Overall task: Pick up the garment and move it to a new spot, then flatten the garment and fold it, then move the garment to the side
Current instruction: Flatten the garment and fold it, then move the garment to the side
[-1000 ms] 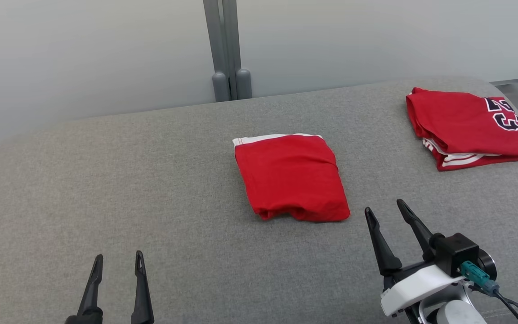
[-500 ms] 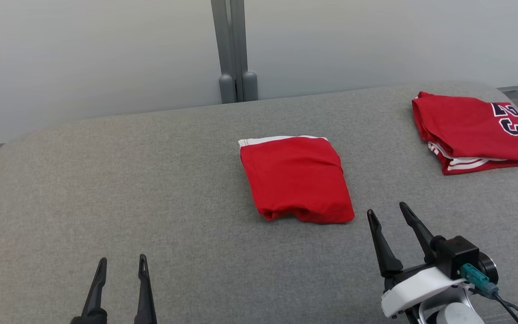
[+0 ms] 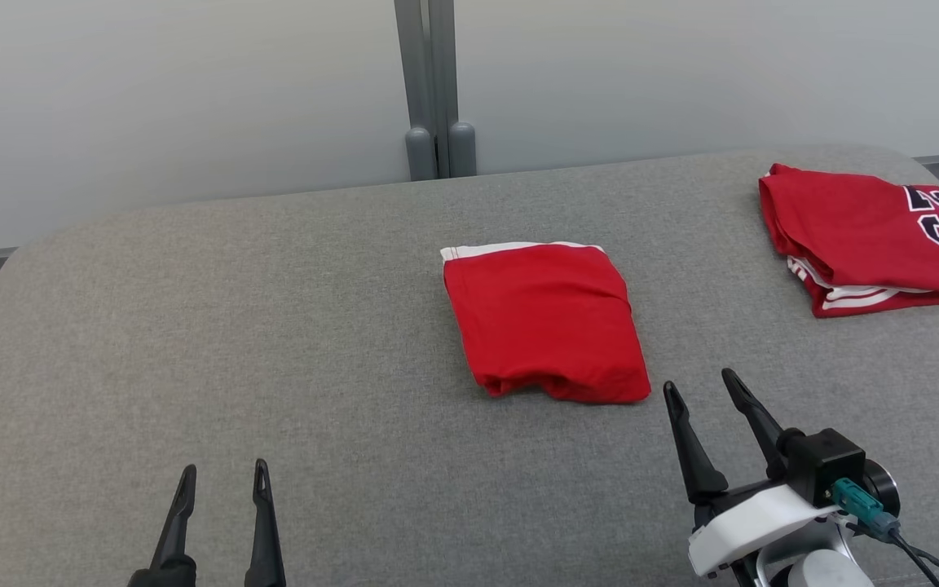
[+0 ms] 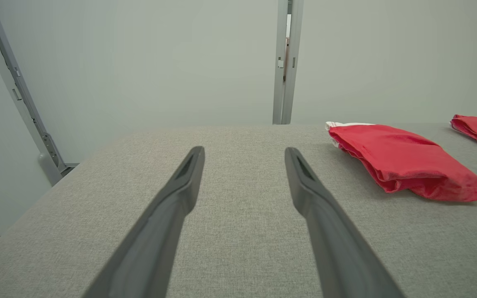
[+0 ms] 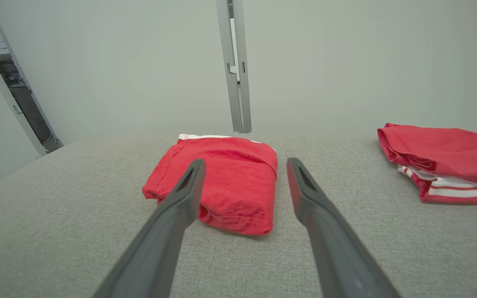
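In the last second the whole head view slid a little to the right, so the camera turned and nothing on the tabletop [image 3: 274, 326] really moved. The red garment [image 3: 547, 322] lies just where it was, in the middle of the gray tabletop, folded into a neat square with a white band at its far edge. The left hand [image 3: 223, 470] is still wide and holds nothing, low down and well apart from the garment. The right hand [image 3: 699, 383] is also still wide and holds nothing, with its tips just beside the garment's near right corner. I think the folding is done and only the move to the side is left. The near edge of the garment looks puffy and easy to grab. There is lots of bare room on the left. On the right, another red shirt with a number [image 3: 869, 232] lies near the far right edge, so there is less room there.
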Tool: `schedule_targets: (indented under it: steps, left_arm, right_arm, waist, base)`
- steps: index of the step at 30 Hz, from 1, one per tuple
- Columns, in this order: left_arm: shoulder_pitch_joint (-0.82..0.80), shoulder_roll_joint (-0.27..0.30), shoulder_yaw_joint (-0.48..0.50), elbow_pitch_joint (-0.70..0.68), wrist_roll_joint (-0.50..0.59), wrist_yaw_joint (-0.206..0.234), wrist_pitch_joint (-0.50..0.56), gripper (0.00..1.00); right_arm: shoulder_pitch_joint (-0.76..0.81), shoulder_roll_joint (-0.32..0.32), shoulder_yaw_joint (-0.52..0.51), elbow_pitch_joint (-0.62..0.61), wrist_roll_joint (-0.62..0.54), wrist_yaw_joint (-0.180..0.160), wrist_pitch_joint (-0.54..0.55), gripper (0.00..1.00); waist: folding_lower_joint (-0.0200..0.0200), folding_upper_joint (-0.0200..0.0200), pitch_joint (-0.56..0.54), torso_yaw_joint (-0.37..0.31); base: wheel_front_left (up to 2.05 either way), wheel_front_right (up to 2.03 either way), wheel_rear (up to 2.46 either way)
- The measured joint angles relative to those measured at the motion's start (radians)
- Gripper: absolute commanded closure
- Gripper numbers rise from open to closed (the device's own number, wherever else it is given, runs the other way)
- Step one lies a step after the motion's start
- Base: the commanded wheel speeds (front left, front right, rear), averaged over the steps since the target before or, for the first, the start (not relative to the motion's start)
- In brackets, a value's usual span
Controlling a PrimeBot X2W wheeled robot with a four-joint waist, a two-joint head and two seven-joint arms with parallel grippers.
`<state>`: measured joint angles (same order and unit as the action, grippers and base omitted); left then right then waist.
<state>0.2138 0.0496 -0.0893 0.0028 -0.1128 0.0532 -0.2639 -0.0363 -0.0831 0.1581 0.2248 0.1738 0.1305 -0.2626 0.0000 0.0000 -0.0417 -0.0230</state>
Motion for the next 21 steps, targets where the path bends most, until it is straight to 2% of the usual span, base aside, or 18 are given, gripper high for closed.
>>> schedule_targets:
  steps: [14,21]
  left_arm:
    - [-0.021,0.000,-0.014,0.000,0.002,-0.010,0.000,0.00]
    - [-0.038,0.000,-0.046,-0.008,0.003,-0.018,0.000,0.00]
  right_arm:
    - [-0.032,-0.015,0.021,0.019,0.012,0.000,0.000,0.00]
    - [-0.122,-0.057,0.060,0.065,0.106,0.000,0.000,0.00]
  waist:
    - [0.0000,0.0000,0.013,0.033]
    - [0.0000,0.0000,0.049,0.065]
  base:
    - [0.00,0.00,0.00]
    - [0.00,0.00,0.00]
